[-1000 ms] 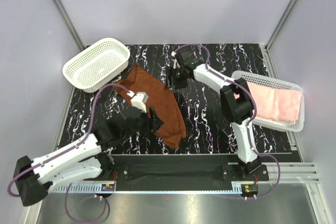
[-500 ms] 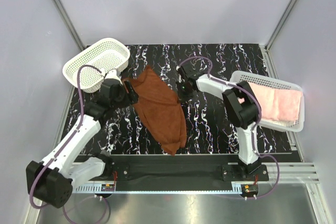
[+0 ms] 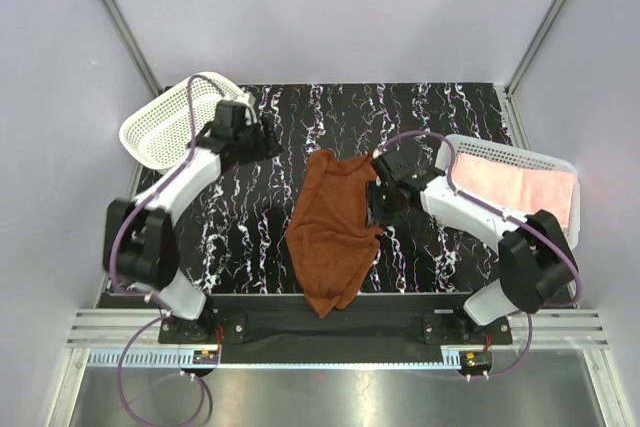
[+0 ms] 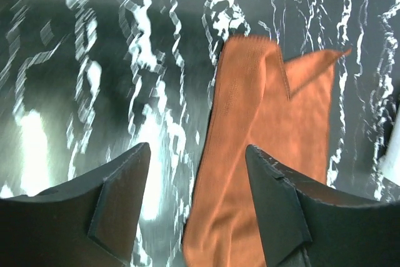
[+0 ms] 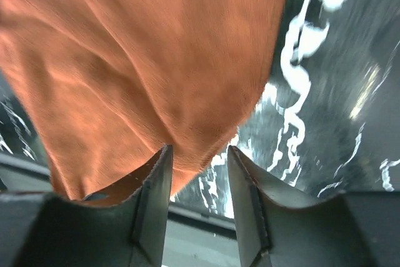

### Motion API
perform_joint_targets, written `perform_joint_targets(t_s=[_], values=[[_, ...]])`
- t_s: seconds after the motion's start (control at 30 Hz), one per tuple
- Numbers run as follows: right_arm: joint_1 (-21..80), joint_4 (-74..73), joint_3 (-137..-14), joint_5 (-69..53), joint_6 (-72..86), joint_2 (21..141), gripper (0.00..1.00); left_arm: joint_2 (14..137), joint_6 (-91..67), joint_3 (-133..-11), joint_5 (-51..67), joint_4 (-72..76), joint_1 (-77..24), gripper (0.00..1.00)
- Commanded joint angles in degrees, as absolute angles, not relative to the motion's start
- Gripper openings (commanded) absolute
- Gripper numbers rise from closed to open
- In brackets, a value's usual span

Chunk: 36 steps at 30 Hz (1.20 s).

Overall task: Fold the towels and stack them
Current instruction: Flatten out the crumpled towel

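**Left pincer point(image 4: 197, 147) wide and empty, rust-brown towel point(image 3: 333, 232) off to its right**

Hangs just right of the white lattice basket point(image 3: 160, 132), above the black marbled table point(image 3: 450, 117), jaws spread well but not fully with nothing between them. Faces the rust-brown towel from well apart. Lies to the right and nearer the arm bases, rumpled and not yet squarely folded, long axis running far to near. Ends with one corner close to the table's front edge.

Further right, right pincer point(image 5: 199, 151) at the towel's right border, toward its far end. Jaws parted, cloth edge lying in the gap but not nipped, so far as the wrist view shows. Plainly the nearer arm for the next grab. Probably calls for a pinch on a far corner there, then a pull along the long axis to lay the cloth flat. For the left, likely a reach rightward and inward to the opposite corner.

Far right, pale pink towel point(image 3: 515, 187) lying flat in the second white basket point(image 3: 565, 242), touched by neither arm. No stacking of the rust one yet.
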<state>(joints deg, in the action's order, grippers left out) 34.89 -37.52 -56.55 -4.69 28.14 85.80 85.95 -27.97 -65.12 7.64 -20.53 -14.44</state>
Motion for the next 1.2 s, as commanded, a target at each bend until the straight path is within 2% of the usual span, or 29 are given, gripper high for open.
perform_joint_targets(t_s=[0.0,0.13,0.37,0.43,0.47,0.7,0.9,1.07,1.17], values=[[34.63,-34.19,-65.46,-0.44,24.54,87.44,0.48,95.60,-23.03,-72.49,14.32,-16.79,-14.41,0.66],[28.68,-32.87,-80.46,-1.22,13.47,97.54,0.48,107.19,-18.91,-79.88,22.39,-16.61,-14.41,0.60],[20.84,-37.95,-100.53,-8.96,-2.43,118.00,0.48,118.98,-18.37,-88.31,26.18,-16.43,-15.38,0.57],[19.87,-40.07,-104.39,-9.84,-5.52,120.75,0.48,120.57,-18.28,-89.64,26.89,-16.61,-15.99,0.56],[18.21,-39.12,-104.67,-10.63,-11.45,123.46,0.49,122.67,-18.11,-90.69,27.94,-15.65,-16.78,0.56],[13.01,-39.19,-106.87,-21.16,-16.34,127.87,0.51,126.73,-18.28,-93.33,29.97,-14.77,-17.40,0.55],[11.95,-41.40,-111.71,-24.95,-21.26,133.50,0.50,128.32,-17.23,-94.04,29.09,-15.38,-17.75,0.52],[11.87,-42.10,-114.86,-28.30,-23.73,135.52,0.50,129.37,-15.65,-96.24,27.25,-17.05,-17.67,0.45],[11.87,-43.59,-116.71,-30.84,-24.78,136.40,0.50,129.90,-15.56,-97.29,26.90,-17.67,-17.58,0.36]])
